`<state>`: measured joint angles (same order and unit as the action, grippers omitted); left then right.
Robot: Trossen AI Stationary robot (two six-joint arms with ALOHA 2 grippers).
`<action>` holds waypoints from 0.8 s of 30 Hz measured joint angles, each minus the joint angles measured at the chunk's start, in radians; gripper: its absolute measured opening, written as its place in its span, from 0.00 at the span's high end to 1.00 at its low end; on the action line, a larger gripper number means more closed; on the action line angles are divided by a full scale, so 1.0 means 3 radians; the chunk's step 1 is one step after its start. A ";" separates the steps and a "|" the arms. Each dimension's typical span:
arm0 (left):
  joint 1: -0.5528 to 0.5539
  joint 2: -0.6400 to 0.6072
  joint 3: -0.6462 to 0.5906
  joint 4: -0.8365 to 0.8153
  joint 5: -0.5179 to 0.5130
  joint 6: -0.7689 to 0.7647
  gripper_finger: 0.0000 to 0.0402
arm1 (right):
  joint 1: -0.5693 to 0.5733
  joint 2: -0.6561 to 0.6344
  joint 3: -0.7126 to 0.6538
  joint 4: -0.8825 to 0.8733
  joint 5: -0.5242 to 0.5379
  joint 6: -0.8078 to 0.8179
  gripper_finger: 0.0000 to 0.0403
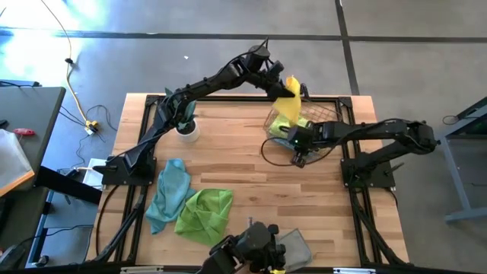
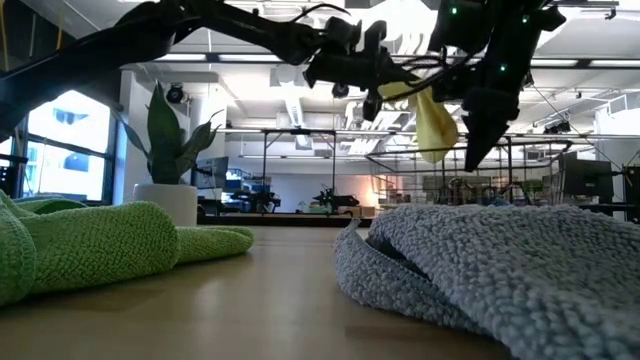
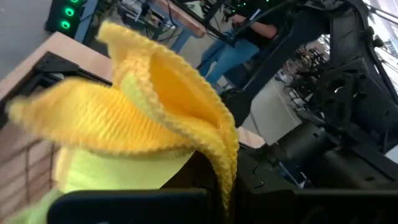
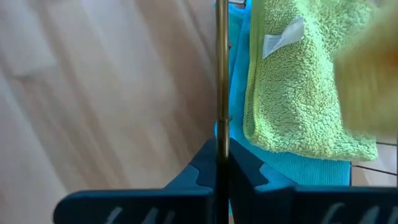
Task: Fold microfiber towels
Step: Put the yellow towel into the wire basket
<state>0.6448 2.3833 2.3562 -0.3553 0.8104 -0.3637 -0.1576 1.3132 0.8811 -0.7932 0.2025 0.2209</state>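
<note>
Wooden tabletop [image 1: 243,164] carries a wire basket [image 1: 323,114] at far right, holding a lime green towel [image 4: 298,93] over a teal towel [image 4: 298,169]. Left gripper [image 1: 280,85] hangs above it, jaws grasping the yellow towel [image 1: 288,103]; right gripper [image 4: 221,165] reaches low, jaws clenched on the basket's rim wire.

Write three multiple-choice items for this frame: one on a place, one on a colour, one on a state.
1. Where do the teal towel and the green towel lie?
A. In the basket
B. On the table's left half
C. On the floor

2. What colour is the towel the left gripper has lifted?
A. Grey
B. Teal
C. Yellow

3. What is the right gripper doing?
A. Shut on the basket's wire rim
B. Open above the plant
C. Holding a grey towel

B: the high view shows both there.
C: the yellow towel hangs from it above the basket.
A: the right wrist view shows the jaws closed on the wire.
</note>
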 joint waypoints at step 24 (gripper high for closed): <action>-0.0218 0.0003 0.0000 -0.0106 -0.0034 -0.0087 1.00 | 0.0379 0.0004 0.0043 0.0234 -0.0067 0.0245 0.64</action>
<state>0.5793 2.3840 2.3562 -0.3872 0.8001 -0.3897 -0.0441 1.3144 0.8940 -0.7231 0.1824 0.2943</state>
